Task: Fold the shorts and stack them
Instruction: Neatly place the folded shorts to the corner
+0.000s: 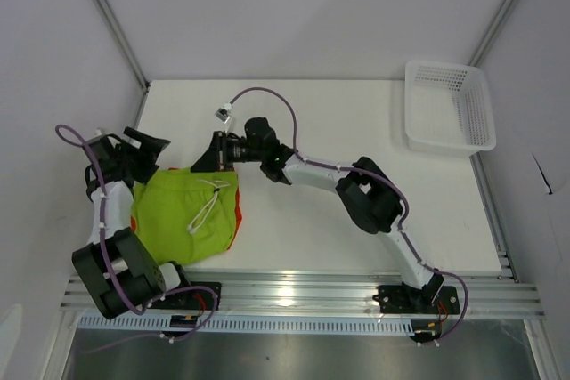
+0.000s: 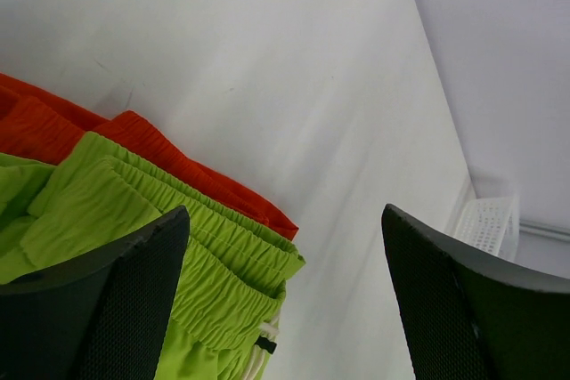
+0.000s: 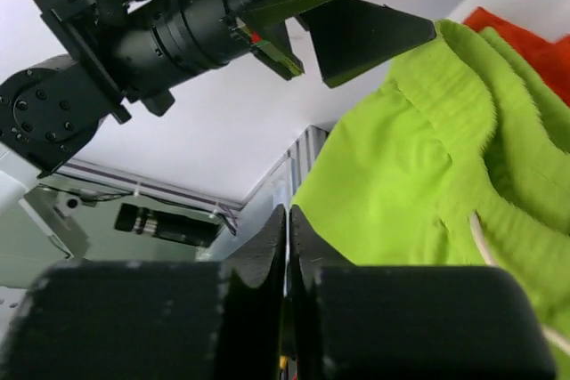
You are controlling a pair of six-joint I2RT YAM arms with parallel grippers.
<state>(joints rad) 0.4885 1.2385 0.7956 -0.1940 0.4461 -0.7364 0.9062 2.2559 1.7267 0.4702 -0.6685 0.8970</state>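
The lime green shorts (image 1: 183,215) lie folded on the table's left side, on top of the orange-red shorts (image 1: 239,220), of which only the edges show. White drawstrings (image 1: 207,209) lie across the green pair. My left gripper (image 1: 151,150) is open and empty over the stack's far left corner. In the left wrist view its fingers (image 2: 107,309) straddle the green waistband (image 2: 223,264) and the orange edge (image 2: 196,171). My right gripper (image 1: 216,153) is just beyond the stack's far edge. Its jaws (image 3: 288,211) are shut with nothing between them, beside the green fabric (image 3: 419,175).
A white mesh basket (image 1: 450,106) stands at the far right corner and also shows in the left wrist view (image 2: 490,224). The two grippers are close together above the stack's far edge. An aluminium rail (image 1: 303,287) runs along the near edge.
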